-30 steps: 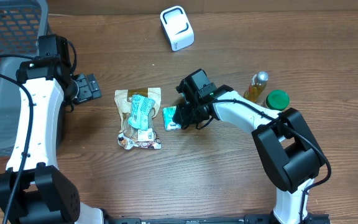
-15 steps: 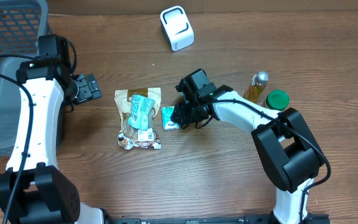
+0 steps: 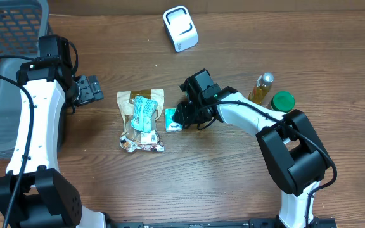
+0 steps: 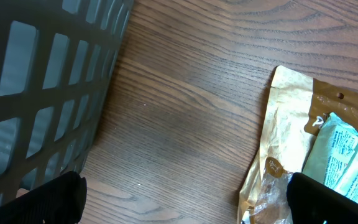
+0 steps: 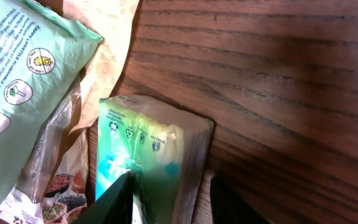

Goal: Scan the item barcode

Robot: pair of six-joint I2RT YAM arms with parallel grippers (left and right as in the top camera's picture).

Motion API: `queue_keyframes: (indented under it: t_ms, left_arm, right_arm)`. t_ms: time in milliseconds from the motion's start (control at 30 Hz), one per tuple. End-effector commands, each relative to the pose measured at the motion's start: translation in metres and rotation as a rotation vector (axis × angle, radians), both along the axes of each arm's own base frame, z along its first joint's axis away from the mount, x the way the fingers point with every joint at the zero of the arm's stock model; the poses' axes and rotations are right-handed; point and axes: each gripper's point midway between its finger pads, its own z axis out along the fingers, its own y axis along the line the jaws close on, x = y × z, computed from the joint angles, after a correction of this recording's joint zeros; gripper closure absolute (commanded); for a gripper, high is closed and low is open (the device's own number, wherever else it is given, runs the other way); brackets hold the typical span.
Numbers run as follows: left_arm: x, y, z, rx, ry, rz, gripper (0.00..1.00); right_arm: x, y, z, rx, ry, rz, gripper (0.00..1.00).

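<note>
Right gripper (image 3: 181, 115) is down on the small green packet (image 5: 145, 149). The packet lies flat on the table, just beside the snack bags (image 3: 141, 120).

Jaws are part-way open, set over the side of the packet away from the bags. One finger (image 5: 120, 199) overlaps its printed face; the other sits just off its edge. I can't tell whether the pads are actually biting, so check before you lift.

My read: it's an edge pinch, because a packet this flat gives nothing else to grab from above.

The white scanner (image 3: 180, 28) is well apart at the far side of the table. You'd need a lift, a carry, and the code turned toward it. I can't make out a barcode on the upward face.

Left gripper (image 3: 89, 88) is wide open and empty, next to the grey basket (image 3: 5, 63), probably to stay out of the right arm's way.

Risk: the packet slides into the bags instead of getting gripped.
</note>
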Motion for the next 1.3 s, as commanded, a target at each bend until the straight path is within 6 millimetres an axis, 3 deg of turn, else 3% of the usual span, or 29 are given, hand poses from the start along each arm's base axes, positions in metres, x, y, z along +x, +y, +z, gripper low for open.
queue_keyframes:
  t_ms: [0,267,433,567,700,867,967,1133,1267]
  left_arm:
    - [0.003,0.003,0.012,0.020,-0.032,-0.006,0.01]
    - [0.003,0.003,0.012,0.020,-0.032,-0.006,0.01]
    - [0.003,0.003,0.012,0.020,-0.032,-0.006,0.00]
    - [0.003,0.003,0.012,0.020,-0.032,-0.006,0.00]
    - [0.003,0.003,0.012,0.020,-0.032,-0.006,0.00]
    - [0.003,0.003,0.012,0.020,-0.032,-0.006,0.00]
    - [0.003,0.003,0.012,0.020,-0.032,-0.006,0.00]
    - [0.003,0.003,0.012,0.020,-0.032,-0.006,0.00]
    - [0.003,0.003,0.012,0.020,-0.032,-0.006,0.00]
  right_arm:
    - [0.000,0.000,-0.004,0.006,0.013,-0.009,0.64]
    - [-0.003,0.000,-0.009,-0.006,0.025,-0.006,0.65]
    - [-0.007,0.000,-0.021,-0.027,0.045,-0.002,0.74]
    - [-0.006,0.001,-0.020,-0.025,0.043,0.000,0.93]
    - [-0.001,-0.006,-0.012,-0.022,0.043,-0.026,0.96]
    - [0.017,-0.030,0.025,-0.086,-0.051,-0.102,0.96]
    - [0.025,-0.056,0.049,-0.207,-0.150,-0.168,0.96]
    - [0.022,-0.089,0.059,-0.419,-0.232,-0.222,0.96]
    - [0.014,-0.100,0.059,-0.572,-0.290,-0.214,0.96]
